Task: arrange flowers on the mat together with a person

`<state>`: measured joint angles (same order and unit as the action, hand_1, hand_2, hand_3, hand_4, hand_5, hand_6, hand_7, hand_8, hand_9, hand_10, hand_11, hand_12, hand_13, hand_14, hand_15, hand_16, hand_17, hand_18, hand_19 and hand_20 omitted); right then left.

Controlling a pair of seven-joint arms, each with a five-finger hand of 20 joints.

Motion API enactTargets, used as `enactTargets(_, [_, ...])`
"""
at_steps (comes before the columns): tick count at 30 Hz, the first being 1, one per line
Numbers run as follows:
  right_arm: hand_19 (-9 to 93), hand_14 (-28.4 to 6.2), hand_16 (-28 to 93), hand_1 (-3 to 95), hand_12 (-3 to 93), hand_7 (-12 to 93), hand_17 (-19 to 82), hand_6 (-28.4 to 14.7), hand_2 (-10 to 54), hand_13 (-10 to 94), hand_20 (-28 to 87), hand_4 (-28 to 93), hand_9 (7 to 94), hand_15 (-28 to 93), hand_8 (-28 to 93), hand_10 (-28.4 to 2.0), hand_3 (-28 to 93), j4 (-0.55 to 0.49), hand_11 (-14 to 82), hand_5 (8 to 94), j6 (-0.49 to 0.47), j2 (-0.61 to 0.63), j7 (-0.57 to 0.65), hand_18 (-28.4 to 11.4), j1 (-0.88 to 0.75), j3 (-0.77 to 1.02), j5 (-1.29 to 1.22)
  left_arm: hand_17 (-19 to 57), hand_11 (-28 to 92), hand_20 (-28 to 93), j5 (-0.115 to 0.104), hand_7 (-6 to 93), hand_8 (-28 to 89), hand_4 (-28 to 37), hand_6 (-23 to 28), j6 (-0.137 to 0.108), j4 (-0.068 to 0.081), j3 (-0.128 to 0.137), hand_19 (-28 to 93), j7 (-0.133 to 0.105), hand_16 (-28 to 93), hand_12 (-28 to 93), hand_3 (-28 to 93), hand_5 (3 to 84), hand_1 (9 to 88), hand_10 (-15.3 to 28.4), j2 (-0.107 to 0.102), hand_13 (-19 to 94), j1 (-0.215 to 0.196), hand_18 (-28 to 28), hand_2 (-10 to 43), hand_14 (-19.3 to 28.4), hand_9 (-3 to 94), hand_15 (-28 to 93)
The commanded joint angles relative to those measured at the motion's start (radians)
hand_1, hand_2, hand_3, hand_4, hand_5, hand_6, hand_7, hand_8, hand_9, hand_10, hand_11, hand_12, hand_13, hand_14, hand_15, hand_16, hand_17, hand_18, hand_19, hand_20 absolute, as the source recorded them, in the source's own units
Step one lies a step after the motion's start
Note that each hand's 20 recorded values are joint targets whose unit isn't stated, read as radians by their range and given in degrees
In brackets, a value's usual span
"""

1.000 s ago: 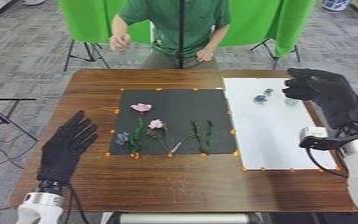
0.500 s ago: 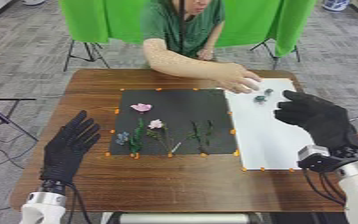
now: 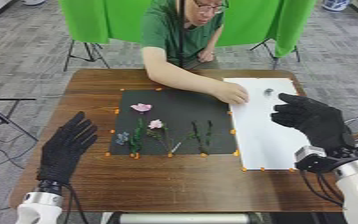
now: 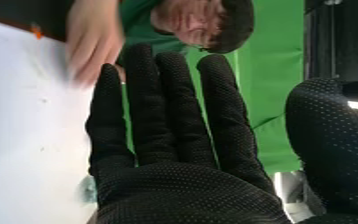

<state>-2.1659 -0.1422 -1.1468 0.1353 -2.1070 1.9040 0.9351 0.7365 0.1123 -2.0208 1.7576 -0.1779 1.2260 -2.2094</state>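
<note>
The tabletop is brown, the mat charcoal, the sheet white. The two blooms are pink, the stems green, the small cluster blue-grey. The right robot hand is black with pale dots; shirt and curtain are green.

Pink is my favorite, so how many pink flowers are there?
2. The first pink flower is on the dark mat's far left part; the second pink flower is nearer the robot, slightly right. The person's hand hides no other.
</note>
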Motion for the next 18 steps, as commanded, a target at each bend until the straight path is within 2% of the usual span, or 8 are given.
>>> enactTargets(1, [52,-14.9,19,17.1,22.5,18,13,-4.3,8.7,43,30,-22,51.1,35,-10,-16.5,86,0.000,18.1,51.6,0.014,-0.006,0.005,-22.2,-0.012,-0.003,-0.035,-9.0,17,8,-0.004,14.8,-8,-28.1,3.0,0.002,0.004,0.002,42,0.001,2,15,71,34.4,24.1,12.2,-0.003,24,-0.020,21.2,-0.5,14.0,28.5,20])
enactTargets(6, [52,-15.1,19,16.9,22.6,18,13,-4.4,8.8,43,30,-22,51.1,35,-10,-16.6,86,0.001,18.2,51.6,0.013,-0.007,0.004,-22.3,-0.013,-0.001,-0.035,-9.0,17,8,-0.002,15.0,-8,-28.1,3.0,0.008,0.005,0.000,42,0.001,2,14,71,34.4,24.0,12.1,-0.002,24,-0.016,21.2,-0.5,13.9,28.5,19])
enactTargets(8, [52,-15.1,19,16.8,22.6,18,13,-4.5,9.0,43,30,-22,51.2,35,-10,-16.6,86,0.000,18.2,51.7,0.016,-0.008,0.006,-22.3,-0.014,-0.001,-0.034,-9.0,17,8,-0.005,14.9,-8,-28.0,3.1,0.006,0.007,-0.004,42,0.000,2,15,71,34.4,24.0,12.1,-0.006,24,-0.014,21.2,-0.5,13.9,28.5,19])
enactTargets(18, [52,-15.1,19,16.5,22.6,18,13,-4.6,9.4,43,30,-22,51.2,36,-10,-16.7,86,0.004,18.4,51.9,0.017,-0.009,0.011,-22.3,-0.010,-0.008,-0.033,-9.1,17,8,-0.003,14.9,-8,-28.1,3.1,0.000,0.003,0.000,42,0.005,2,15,71,34.4,24.1,12.1,0.002,24,-0.016,21.3,-0.5,14.0,28.5,19])
